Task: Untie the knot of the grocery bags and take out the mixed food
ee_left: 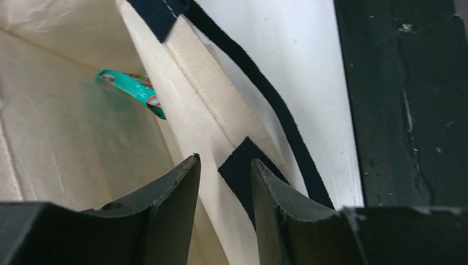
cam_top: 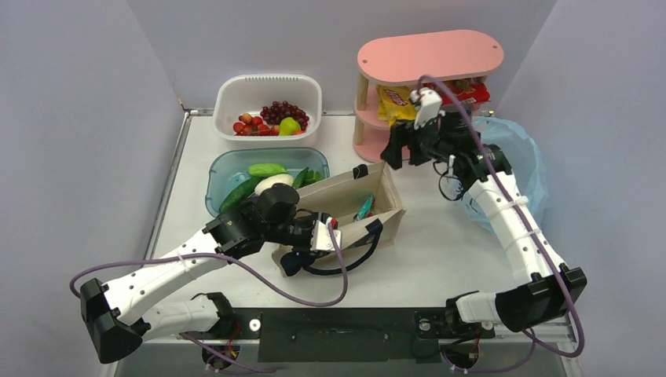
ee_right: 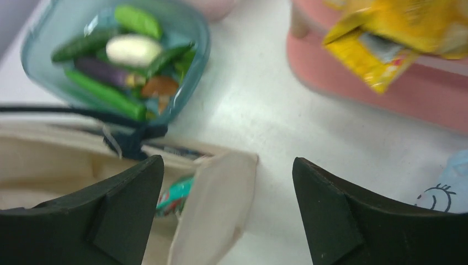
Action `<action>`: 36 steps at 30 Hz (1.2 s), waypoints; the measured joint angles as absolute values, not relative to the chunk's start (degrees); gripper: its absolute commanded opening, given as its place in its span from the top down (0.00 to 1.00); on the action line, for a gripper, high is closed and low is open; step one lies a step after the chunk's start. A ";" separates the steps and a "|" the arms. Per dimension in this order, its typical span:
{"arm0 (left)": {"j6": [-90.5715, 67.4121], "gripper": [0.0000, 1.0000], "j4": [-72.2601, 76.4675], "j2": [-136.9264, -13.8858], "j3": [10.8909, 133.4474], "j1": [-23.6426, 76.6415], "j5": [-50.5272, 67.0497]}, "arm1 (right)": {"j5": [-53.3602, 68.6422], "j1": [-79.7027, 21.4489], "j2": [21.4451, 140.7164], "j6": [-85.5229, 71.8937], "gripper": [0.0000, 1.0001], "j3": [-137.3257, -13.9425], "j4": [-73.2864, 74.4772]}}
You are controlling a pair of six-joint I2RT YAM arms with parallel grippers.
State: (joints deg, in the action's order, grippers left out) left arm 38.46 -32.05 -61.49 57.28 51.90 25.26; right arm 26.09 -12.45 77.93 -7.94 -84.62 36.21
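The biggest risk, as I am judging it, is sitting with the soft beige canvas tote (cam_top: 349,195) standing in the middle of the white tabletop (cam_top: 440,251). Nothing besides one gripper is steadying it, so a pull on the rim could be dragging the whole tote along or folding its mouth shut over the contents. The crinkly translucent light blue plastic bag (cam_top: 518,153) is lying at the right edge behind the right arm, with its knot not showing in any view, and a wide swing of that arm could be nudging it off the edge. The thin teal snack packet (ee_left: 132,88) is lying inside the tote against an inner wall, and being flat and slick it is probably apt to be sliding out of a shallow pinch. The left gripper (ee_left: 225,160) is straddling the tote's near rim at the navy handle patch with its jaws narrowed, though I cannot tell whether they are pressing the cloth. The right gripper (ee_right: 227,161) is hanging wide open and holding nothing, above bare tabletop just beside the tote's corner
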 measured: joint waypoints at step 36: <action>39.79 0.66 -21.47 -66.48 44.66 62.72 14.70 | 14.37 -36.53 46.24 17.23 1.00 -50.87 39.55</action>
